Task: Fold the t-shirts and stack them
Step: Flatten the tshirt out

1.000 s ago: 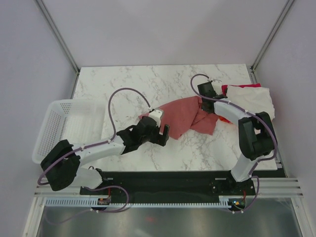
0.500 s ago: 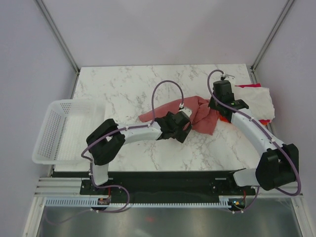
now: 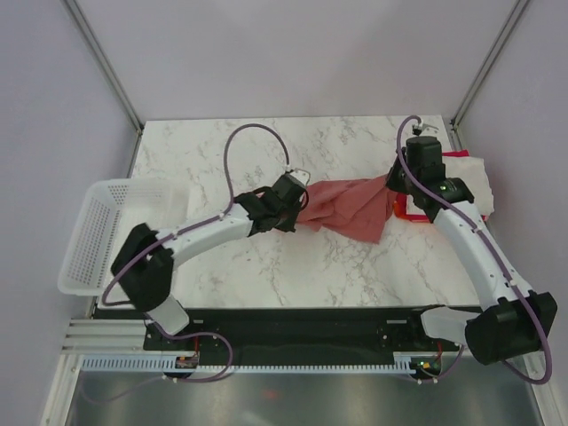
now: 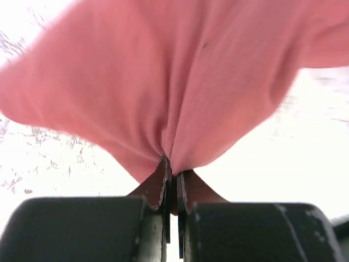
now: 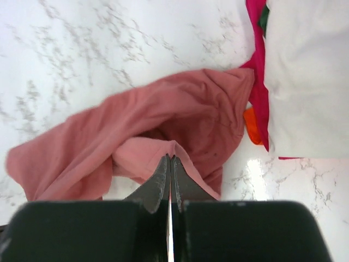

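Marble counter, and across its middle the red shirt stretches between both claws. The left claw is pressed together on a bunched fold at its left end. The right claw pinches its right edge. Cream shirt, magenta shirt and orange shirt lie piled at centre right.

no readable txt, no labels, brands or nos. anywhere

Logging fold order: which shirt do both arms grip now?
The salmon-red shirt, pinched by the left pincer and right pincer; the cream-white shirt, magenta shirt and orange shirt lie ungripped.
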You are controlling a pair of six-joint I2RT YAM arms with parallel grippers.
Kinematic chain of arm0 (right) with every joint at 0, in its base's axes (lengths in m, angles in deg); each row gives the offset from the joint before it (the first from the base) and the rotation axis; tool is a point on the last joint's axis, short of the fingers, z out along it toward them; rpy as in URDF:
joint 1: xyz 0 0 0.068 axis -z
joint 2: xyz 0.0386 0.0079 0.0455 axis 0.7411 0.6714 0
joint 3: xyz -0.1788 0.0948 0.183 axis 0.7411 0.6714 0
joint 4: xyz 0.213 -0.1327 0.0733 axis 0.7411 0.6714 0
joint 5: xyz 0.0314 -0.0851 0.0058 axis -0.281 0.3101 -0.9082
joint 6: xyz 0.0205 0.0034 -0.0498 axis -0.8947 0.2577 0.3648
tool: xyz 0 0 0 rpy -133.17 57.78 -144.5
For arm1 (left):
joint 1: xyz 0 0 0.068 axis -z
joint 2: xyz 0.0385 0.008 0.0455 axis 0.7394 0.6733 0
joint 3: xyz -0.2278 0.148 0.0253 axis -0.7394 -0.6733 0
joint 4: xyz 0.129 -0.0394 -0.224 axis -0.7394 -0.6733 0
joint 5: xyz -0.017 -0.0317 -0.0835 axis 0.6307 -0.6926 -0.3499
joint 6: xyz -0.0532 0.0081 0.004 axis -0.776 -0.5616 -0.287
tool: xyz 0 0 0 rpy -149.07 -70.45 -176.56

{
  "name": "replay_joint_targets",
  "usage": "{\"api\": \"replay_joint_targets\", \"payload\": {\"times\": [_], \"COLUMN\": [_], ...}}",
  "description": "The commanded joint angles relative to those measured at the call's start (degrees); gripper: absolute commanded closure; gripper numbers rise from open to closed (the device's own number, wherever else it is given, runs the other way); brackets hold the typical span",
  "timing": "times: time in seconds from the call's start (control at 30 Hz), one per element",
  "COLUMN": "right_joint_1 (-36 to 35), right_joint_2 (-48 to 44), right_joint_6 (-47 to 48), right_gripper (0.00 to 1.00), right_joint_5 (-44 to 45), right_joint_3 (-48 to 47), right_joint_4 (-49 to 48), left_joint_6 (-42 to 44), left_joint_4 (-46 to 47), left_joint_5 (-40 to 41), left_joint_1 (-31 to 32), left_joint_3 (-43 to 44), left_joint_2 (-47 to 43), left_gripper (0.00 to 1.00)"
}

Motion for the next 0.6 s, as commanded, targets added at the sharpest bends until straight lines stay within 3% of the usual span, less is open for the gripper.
{"api": "replay_joint_targets", "payload": {"times": [0.0,0.17,0.3,0.43,0.53,0.57], "right_joint_1": [0.0,0.0,0.1,0.0,0.0,0.0], "right_joint_2": [-6.2,-12.5,-14.1,-15.2,-16.5,-16.6], "right_joint_6": [2.4,3.7,3.6,3.2,2.9,2.8], "right_gripper": [1.0,1.0,1.0,1.0,1.0,1.0], "right_joint_5": [-4.4,-7.4,-8.2,-7.1,-4.4,-4.4], "right_joint_3": [-7.6,-16.2,-25.6,-34.5,-36.9,-36.2], "right_joint_4": [3.2,9.2,13.3,15.8,16.6,17.0], "left_joint_6": [-4.7,-9.1,-9.5,-10.2,-10.7,-10.5], "left_joint_4": [-1.6,-7.6,-16.8,-24.3,-24.5,-24.0], "left_joint_5": [-6.0,-9.7,-9.2,-8.6,-11.5,-15.7], "left_joint_1": [1.2,1.2,-0.6,-7.7,-15.9,-18.1], "left_joint_3": [-2.1,-2.0,7.7,12.4,8.1,5.1], "left_joint_2": [-18.4,-33.0,-37.9,-40.6,-40.9,-38.7], "left_gripper": [0.98,0.98,0.98,0.98,0.96,0.98]}}
